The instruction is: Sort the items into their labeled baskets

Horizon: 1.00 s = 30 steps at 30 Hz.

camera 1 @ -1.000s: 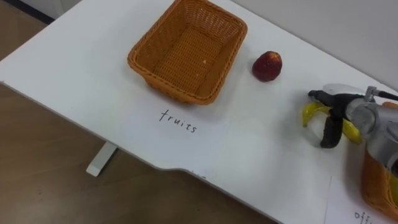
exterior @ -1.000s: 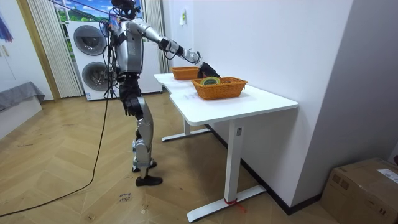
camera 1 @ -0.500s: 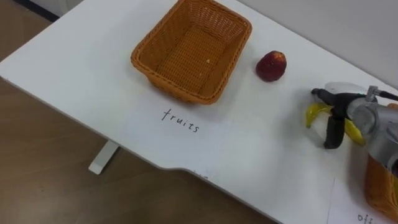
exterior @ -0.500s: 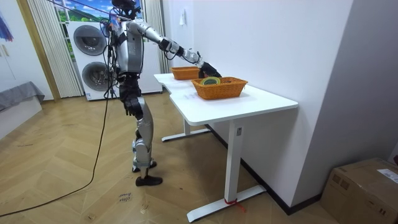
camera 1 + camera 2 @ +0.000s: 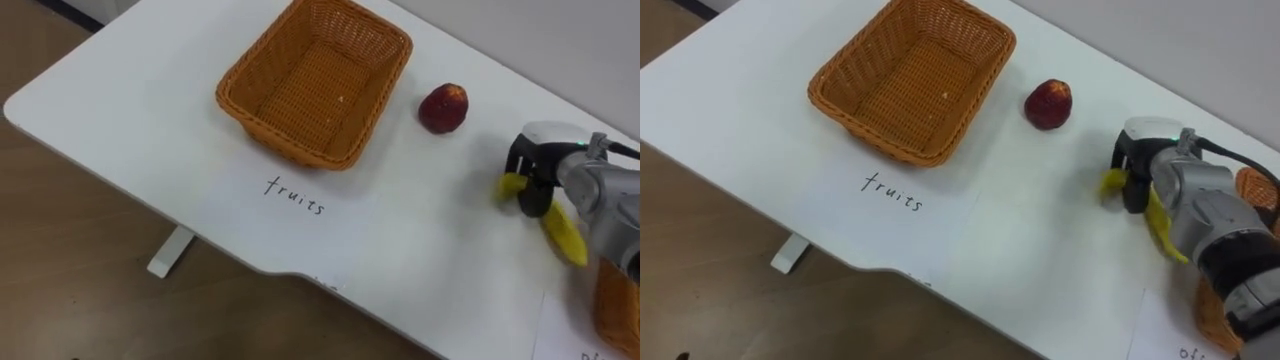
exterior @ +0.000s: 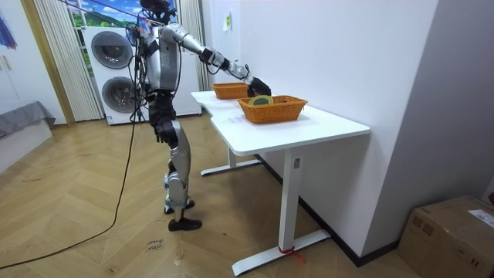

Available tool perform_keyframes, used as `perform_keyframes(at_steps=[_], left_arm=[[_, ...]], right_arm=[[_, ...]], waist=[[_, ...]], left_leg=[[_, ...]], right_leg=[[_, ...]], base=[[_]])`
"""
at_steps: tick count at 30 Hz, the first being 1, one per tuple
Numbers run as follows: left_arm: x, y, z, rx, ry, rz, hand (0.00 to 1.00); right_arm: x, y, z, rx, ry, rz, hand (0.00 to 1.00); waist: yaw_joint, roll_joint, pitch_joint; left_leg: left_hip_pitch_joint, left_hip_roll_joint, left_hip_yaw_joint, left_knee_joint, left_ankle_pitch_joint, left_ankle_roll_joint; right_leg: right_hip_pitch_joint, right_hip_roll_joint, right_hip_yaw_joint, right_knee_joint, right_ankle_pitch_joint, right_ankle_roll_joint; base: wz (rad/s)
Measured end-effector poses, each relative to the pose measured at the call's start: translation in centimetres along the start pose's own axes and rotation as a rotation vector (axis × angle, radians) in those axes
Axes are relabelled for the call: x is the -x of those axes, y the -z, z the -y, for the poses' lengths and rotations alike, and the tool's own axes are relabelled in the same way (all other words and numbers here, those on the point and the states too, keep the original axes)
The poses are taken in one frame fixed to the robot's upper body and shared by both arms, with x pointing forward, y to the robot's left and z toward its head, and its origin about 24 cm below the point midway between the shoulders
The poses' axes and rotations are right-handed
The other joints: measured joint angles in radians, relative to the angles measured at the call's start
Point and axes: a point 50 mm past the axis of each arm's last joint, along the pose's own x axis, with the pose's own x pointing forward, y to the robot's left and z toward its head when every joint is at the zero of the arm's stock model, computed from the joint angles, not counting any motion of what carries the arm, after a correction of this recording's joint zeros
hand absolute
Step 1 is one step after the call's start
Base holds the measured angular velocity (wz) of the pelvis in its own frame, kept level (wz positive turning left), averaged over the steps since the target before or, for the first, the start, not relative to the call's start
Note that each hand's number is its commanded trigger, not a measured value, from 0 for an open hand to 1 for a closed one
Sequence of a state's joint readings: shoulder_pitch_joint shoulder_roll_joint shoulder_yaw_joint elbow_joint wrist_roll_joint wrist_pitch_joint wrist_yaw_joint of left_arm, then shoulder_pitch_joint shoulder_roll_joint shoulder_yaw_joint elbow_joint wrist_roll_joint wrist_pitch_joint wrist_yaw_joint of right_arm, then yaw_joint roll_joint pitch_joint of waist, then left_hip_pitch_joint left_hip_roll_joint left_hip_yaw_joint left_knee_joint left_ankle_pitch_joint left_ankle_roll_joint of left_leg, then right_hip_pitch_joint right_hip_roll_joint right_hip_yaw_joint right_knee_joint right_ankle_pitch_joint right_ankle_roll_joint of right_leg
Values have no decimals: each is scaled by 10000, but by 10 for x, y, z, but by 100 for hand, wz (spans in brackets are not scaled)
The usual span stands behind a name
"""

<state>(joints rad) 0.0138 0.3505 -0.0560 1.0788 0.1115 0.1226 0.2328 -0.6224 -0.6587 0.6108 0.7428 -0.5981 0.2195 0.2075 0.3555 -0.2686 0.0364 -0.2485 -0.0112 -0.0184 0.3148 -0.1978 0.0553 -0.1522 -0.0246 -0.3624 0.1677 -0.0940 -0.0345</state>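
Observation:
An empty orange wicker basket point(image 5: 315, 80) stands at the back left of the white table point(image 5: 130, 110), behind a paper sheet point(image 5: 292, 196) marked "fruits". A red apple point(image 5: 443, 108) lies just right of that basket. Further right, my right hand point(image 5: 540, 172) comes in from the right edge, its fingers curled round the upper end of a yellow banana point(image 5: 562, 232). The banana's lower end sticks out toward the table's front. In the room view I stand at the table's long side with my right arm stretched over it toward the two baskets.
A second wicker basket point(image 6: 274, 108) holding supplies sits right of my hand, its rim point(image 5: 618, 300) at the picture's edge. A second paper label point(image 5: 1185, 350) lies before it. The table's front edge point(image 5: 260, 265) runs close below the "fruits" sheet.
My right hand's fingers, spread over the banana before, have closed round it. The banana now points toward the front. The whole picture has shifted a little.

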Motion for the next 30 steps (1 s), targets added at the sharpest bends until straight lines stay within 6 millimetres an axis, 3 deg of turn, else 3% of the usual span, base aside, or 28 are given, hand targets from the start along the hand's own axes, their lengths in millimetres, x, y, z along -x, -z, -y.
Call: perform_keyframes(at_steps=[10,13,17,23,25,30], left_arm=[[0,3,-1,13,10,-11,0],[1,5,0,247,-23,-8,0],[3,16,0,369,-182,-299,0],[4,22,-6,993,-437,-392,0],[5,29,-6,1078,-472,-574,0],[9,40,-3,1176,-641,-895,0]], right_arm=[[0,-1,-2,-456,-175,175,100],[0,-4,-1,-609,-136,392,100],[10,-24,13,-921,540,1592,100],[36,-46,54,-1294,2315,3259,100],[44,-53,60,-1478,2672,3762,100],[56,-57,75,-1831,3329,4263,100]], waist=[[-27,10,27],[-214,-35,1],[-535,-35,-5],[-858,97,-78],[-1014,143,-187],[-1157,252,-260]], left_leg=[[203,-6,-1,-114,11,-6],[227,-6,-7,-167,35,-2],[281,-5,38,-233,46,-2],[564,16,156,-309,50,-4],[767,21,168,-432,51,-3],[1418,12,265,-708,53,3]], right_leg=[[157,3,27,-1,-1,1],[161,5,40,-1,-1,1],[151,46,143,-21,-1,1],[303,72,427,-34,-2,2],[453,73,457,-37,-2,3],[1032,68,607,-165,-8,16]], base=[[0],[0],[-4],[-7],[-5],[-4]])
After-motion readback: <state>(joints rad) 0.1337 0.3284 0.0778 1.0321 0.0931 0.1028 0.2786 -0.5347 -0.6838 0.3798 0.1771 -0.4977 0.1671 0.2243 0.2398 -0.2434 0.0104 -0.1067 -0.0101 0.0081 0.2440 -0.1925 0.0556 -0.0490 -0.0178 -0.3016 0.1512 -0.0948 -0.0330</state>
